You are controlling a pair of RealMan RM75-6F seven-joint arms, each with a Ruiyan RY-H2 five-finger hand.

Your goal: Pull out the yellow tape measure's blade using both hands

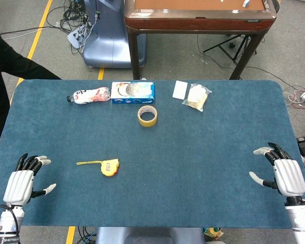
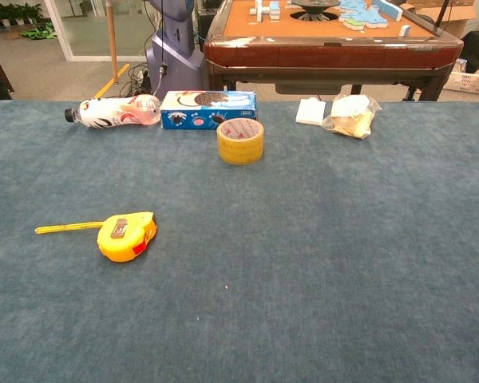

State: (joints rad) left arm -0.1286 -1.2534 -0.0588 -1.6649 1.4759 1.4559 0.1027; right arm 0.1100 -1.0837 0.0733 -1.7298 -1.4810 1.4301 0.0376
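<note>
Both hands, left hand (image 1: pixel 21 184) and right hand (image 1: pixel 284 174), rest fingers apart, empty; yellow tape measure (image 1: pixel 110 167) untouched beyond left fingertips, its wrist strap stretched out.

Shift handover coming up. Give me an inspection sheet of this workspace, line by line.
Surface: blue cloth table, flat.
Job's things: yellow tape measure lying flat near the left side, its wrist strap stretched out, pointing left.
Clutter: plastic bottle on its side, blue box, roll of tape, white pad, clear bag, all along the far edge.
Hands: left hand and right hand at the near corners, fingers apart, holding nothing.
Cables: loose wires on the floor beyond the table.
Surroundings: wooden game table; a person's dark sleeve at left.
</note>
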